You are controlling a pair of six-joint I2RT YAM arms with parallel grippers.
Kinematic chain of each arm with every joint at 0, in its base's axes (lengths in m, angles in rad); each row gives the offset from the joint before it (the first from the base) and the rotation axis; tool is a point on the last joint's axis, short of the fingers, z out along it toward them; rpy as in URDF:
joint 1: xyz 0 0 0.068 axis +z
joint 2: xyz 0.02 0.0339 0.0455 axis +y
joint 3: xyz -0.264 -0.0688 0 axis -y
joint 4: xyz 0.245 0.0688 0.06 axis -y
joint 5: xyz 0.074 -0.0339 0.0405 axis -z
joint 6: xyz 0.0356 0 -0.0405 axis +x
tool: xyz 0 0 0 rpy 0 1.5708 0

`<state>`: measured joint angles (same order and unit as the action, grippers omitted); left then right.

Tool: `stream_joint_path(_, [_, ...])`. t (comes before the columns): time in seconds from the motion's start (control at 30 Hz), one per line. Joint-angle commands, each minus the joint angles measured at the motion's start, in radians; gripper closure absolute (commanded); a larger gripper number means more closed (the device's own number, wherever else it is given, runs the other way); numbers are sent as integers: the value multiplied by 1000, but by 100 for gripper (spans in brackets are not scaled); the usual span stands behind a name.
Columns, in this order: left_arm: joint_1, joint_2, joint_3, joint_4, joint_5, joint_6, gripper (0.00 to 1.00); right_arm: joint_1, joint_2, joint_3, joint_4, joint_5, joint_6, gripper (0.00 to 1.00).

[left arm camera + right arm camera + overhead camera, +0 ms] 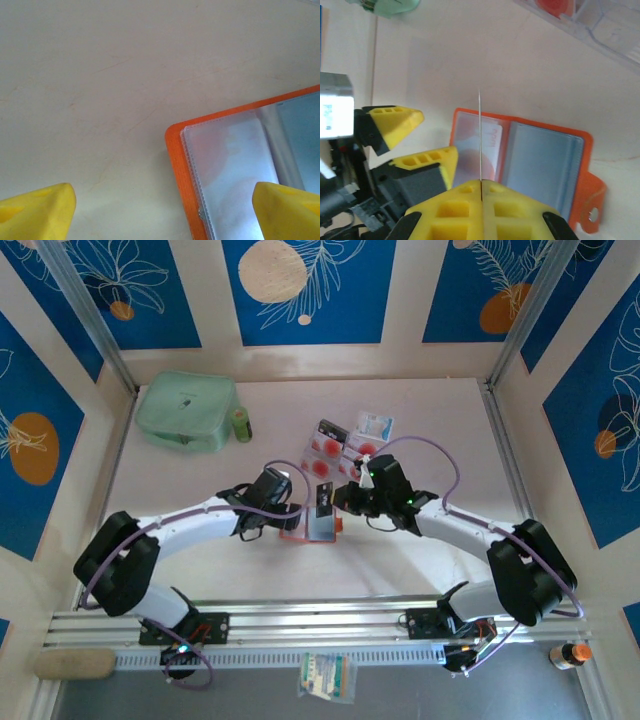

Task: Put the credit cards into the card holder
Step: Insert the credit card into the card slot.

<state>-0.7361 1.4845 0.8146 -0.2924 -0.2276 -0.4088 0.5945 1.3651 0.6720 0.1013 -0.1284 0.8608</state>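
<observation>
The right claw (481, 189) was pressed tight on one credit card (480, 140), pinching its near end so that the card showed edge-on as a thin pale line rising from between the yellow fingers. The card hung over the right half of the card holder (594, 192), at the back part of the clear sleeve there. Whether its far end touched the sleeve could not be told.

The left claw (164, 195) stood wide, holding nothing, one finger over bare worktop (420, 550) and the other over the holder's left clear sleeve. It sat at the holder's left side.

The card holder lay opened flat near the middle of the worktop, orange cover down, clear pockets facing up, and its snap tab sticking out to the right. A red round mark showed through the left pocket, from a card already inside.

Just beyond the holder, farther from the arms, the other credit cards (325, 448) lay in the compartments of a clear plastic case (376, 424), red marks up. Well apart at the far left sat a mint-green zip pouch (185, 412), and a small green bottle (241, 425) stood just to its right.
</observation>
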Motion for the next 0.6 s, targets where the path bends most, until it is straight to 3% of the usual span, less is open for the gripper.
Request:
stream_joint_path(0.0, [-10,20,25,-32,-36,24,9,8,22,-36,111,-17,46,100])
stream_joint_path(0.57, [-12,31,-32,-34,-74,2,9,44,131,-87,272,-12,75,100])
